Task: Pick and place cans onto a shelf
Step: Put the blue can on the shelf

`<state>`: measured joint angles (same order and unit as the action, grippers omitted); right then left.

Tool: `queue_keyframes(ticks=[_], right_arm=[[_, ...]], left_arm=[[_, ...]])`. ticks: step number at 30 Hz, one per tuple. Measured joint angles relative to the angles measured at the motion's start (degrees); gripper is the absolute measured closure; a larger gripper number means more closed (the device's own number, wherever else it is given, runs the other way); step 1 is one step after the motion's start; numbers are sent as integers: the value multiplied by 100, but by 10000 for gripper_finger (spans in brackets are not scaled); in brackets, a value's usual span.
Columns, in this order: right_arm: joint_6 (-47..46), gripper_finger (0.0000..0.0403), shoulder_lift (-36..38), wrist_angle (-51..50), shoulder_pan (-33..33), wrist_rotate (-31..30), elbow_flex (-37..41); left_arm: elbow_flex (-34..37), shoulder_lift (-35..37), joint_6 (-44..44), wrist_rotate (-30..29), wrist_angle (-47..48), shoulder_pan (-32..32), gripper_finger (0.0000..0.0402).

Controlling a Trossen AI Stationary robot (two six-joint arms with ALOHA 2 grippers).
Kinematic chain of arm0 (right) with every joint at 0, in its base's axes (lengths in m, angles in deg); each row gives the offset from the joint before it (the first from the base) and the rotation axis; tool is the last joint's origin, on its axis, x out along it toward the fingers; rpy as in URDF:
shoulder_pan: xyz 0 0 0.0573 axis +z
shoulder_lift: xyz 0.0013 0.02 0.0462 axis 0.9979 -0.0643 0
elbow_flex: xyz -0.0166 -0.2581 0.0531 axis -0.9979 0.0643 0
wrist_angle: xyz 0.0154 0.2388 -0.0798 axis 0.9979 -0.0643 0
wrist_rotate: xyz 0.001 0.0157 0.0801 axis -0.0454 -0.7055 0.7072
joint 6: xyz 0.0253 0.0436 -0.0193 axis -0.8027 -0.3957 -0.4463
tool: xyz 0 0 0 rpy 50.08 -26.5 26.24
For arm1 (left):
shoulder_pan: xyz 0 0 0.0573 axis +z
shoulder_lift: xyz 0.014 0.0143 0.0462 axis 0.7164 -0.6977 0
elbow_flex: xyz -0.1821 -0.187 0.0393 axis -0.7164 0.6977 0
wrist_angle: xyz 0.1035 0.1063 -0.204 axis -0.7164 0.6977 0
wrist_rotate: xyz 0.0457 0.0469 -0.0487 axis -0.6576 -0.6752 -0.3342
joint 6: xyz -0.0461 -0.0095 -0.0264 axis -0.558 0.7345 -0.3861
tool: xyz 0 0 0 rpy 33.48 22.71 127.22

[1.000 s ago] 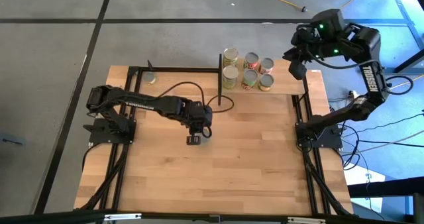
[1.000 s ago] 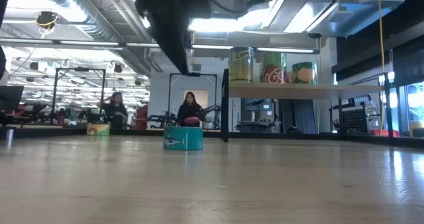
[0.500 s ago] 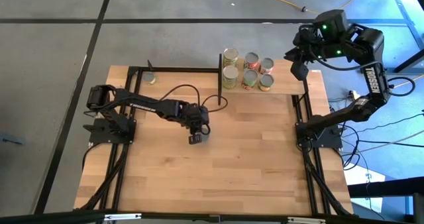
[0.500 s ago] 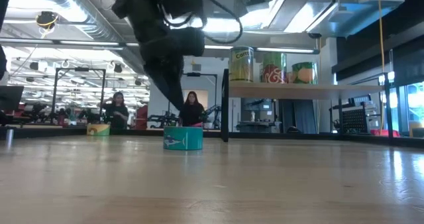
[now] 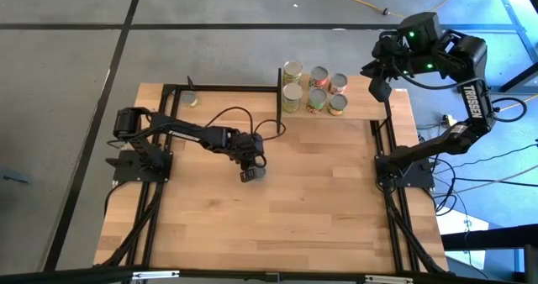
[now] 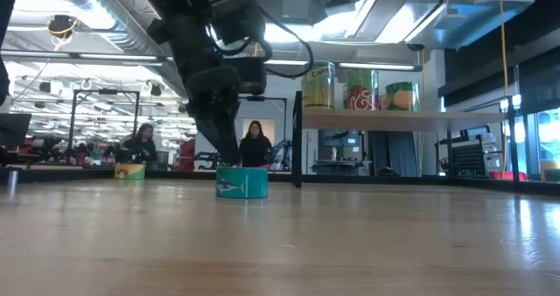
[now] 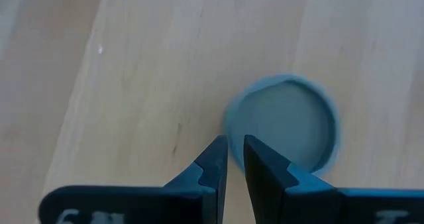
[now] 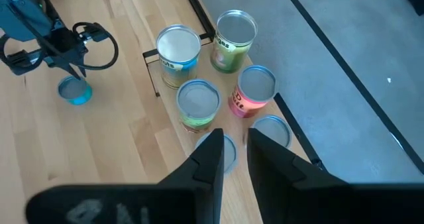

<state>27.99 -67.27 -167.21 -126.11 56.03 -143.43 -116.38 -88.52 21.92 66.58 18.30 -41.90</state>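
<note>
A teal can (image 5: 255, 170) stands upright on its base on the tabletop near the middle; it also shows in the low view (image 6: 242, 183) and the left wrist view (image 7: 285, 121). My left gripper (image 7: 235, 154) is part open, pointing down, its tips at the can's rim on one side (image 6: 229, 158). Several cans (image 5: 316, 88) stand upright on the raised shelf (image 5: 370, 109) at the far right. My right gripper (image 8: 235, 141) is only slightly open and empty, high above the shelf's right end (image 5: 378, 84). A yellow-green can (image 5: 192, 99) stands at the far left. My left gripper comes from above with part-open fingers (image 7: 215, 159) at the edge of the teal can's top rim (image 7: 232, 121). I cannot tell whether the tips touch the can. The can stands upright on the table.
Black frame rails (image 5: 227, 88) run along the table's far, left and right sides. A black upright (image 5: 279, 99) stands at the shelf's left end, with a cable loop beside it. In the low view, people (image 6: 254, 144) show in the room behind the table.
My left gripper has come down from well above the table onto the teal can's level, ending at the can's rim. The can has stayed where it was. My right arm has kept still.
</note>
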Motion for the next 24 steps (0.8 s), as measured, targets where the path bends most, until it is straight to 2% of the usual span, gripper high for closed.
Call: queue_keyframes(ticks=[18, 24], right_arm=[[2, 334, 0, 2, -2, 0, 0], [1, 334, 0, 1, -2, -1, 0]], left_arm=[[45, -384, -13, -7, -297, 0, 358], [-148, -568, -473, 196, -434, -1, 394]])
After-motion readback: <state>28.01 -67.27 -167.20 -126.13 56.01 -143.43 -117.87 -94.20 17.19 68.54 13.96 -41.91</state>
